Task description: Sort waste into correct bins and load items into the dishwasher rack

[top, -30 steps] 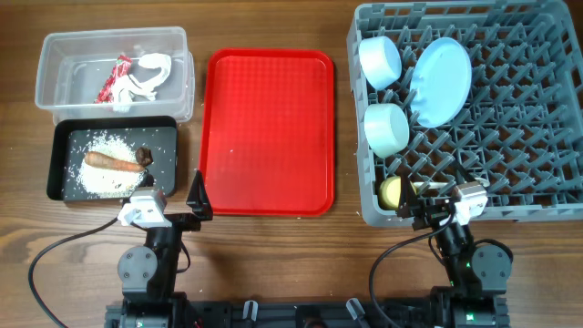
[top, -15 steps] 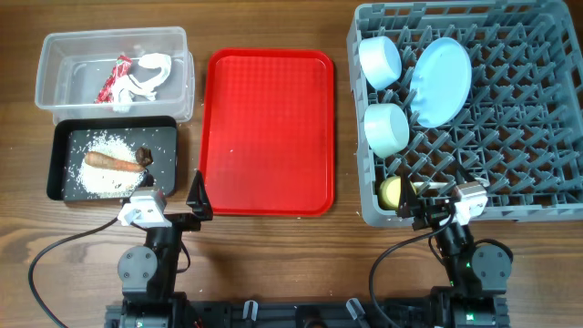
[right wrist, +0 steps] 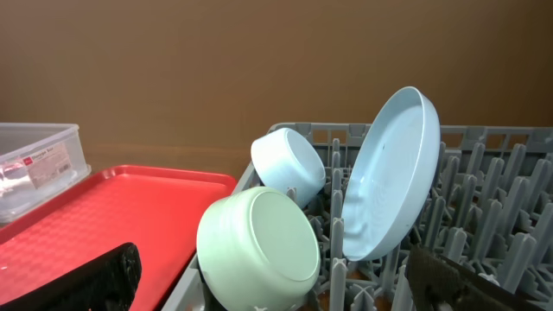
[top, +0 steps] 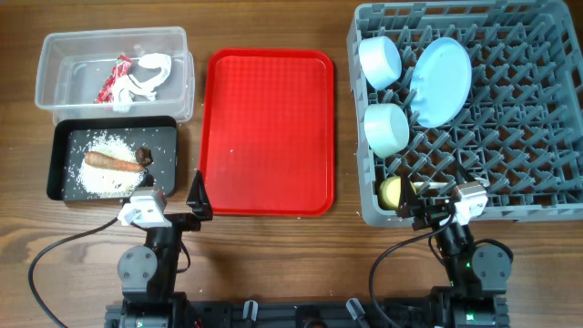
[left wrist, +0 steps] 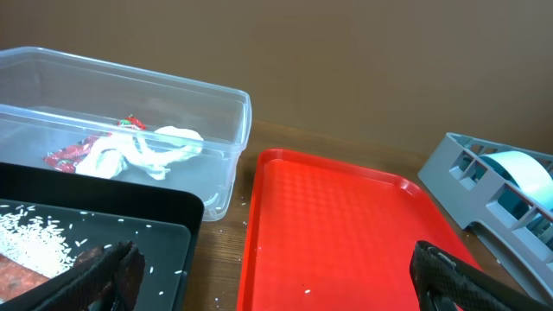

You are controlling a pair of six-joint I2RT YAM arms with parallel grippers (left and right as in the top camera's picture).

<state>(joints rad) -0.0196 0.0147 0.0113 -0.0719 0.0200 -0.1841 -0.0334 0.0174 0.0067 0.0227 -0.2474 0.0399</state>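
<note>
The clear tub (top: 55, 41) holds the red-and-white wrapper (top: 117, 77) and white tissue (top: 150, 73). The black tray (top: 59, 164) holds rice (top: 109, 146), the carrot-like root (top: 114, 162) and the brown lump (top: 146, 157). The grey rack (top: 528, 137) holds the white bowl (top: 380, 61), blue plate (top: 440, 82), teal bowl (top: 387, 129) and yellow cup (top: 392, 192). I cannot make out the spoon. My left gripper (left wrist: 276, 289) is open and empty, raised by the black tray's front right corner. My right gripper (right wrist: 285, 285) is open and empty at the rack's front edge.
The flat red serving tray (top: 269, 128) lies between the bins and the rack, with a few rice grains on it. Both arms' bases and cables sit along the table's front edge.
</note>
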